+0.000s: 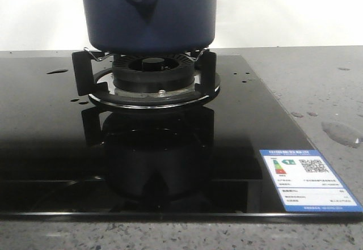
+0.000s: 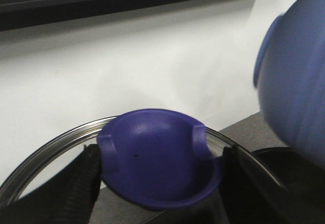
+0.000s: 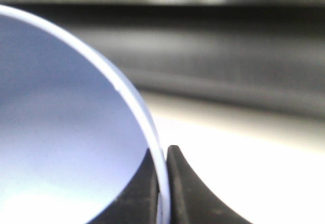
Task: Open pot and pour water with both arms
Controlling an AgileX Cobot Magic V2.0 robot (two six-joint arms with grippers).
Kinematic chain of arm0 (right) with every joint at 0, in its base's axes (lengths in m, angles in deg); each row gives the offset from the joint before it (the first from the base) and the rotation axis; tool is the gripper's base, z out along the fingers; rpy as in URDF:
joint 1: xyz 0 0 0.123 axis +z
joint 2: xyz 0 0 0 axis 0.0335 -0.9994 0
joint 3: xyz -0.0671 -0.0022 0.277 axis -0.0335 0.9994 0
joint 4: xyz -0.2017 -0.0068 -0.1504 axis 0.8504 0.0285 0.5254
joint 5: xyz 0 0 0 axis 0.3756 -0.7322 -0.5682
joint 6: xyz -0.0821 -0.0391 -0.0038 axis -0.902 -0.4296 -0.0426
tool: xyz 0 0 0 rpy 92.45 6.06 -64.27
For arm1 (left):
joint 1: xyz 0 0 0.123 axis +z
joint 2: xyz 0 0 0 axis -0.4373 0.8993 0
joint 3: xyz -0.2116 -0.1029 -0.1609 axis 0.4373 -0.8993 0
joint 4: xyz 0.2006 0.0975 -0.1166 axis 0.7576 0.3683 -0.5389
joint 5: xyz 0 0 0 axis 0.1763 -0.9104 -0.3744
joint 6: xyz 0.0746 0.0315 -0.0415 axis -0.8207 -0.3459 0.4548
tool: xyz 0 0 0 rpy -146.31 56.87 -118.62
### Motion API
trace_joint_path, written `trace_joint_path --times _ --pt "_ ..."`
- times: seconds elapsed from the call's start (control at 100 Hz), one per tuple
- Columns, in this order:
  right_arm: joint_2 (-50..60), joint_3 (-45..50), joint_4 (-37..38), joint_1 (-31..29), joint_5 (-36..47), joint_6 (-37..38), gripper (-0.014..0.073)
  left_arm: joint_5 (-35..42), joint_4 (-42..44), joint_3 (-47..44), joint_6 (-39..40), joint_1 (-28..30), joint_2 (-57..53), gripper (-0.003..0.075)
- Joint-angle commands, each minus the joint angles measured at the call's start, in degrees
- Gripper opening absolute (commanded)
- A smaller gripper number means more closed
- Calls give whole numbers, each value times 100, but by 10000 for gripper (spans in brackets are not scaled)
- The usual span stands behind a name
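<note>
The dark navy pot (image 1: 148,13) is over the burner at the top of the front view, its handle mount with a round hole facing me. I cannot tell whether its base rests on the trivet. My left gripper (image 2: 160,169) is shut on the blue knob (image 2: 157,158) of a glass lid with a steel rim (image 2: 45,147), held away from the pot (image 2: 299,82). My right gripper (image 3: 162,165) is shut on a blue bowl's pale rim (image 3: 136,106), one finger inside and one outside. Water lies as a puddle (image 1: 341,132) on the grey counter and as drops (image 1: 57,71) on the black glass.
The burner (image 1: 150,71) with its black trivet arms stands on a glossy black cooktop (image 1: 57,165). An energy label (image 1: 309,179) is stuck at the front right. A speckled grey counter (image 1: 317,85) surrounds it, with a white wall behind.
</note>
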Motion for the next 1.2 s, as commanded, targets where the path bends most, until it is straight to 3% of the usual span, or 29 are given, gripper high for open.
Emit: trace_joint_path --times 0.0,0.2,0.27,0.48,0.78,1.19 --pt "526 -500 -140 -177 -787 -18 -55 -138 -713 207 6 9 -166 378" --pt "798 -1492 -157 -850 -4533 -18 -52 -598 -1083 207 6 9 -166 378" --pt "798 -1864 -146 -1207 -6020 305 -52 -808 -1279 207 6 -1 -166 378" --pt "776 -1971 -135 -2457 -8626 940 -52 -1198 -1532 207 6 -1 -166 378" --pt "787 -822 -146 -3571 -8919 998 -52 -1120 -1616 207 -264 -460 -97 378" --pt "775 -41 -85 -3702 -8527 998 -52 -1098 -1631 207 -279 -530 -97 378"
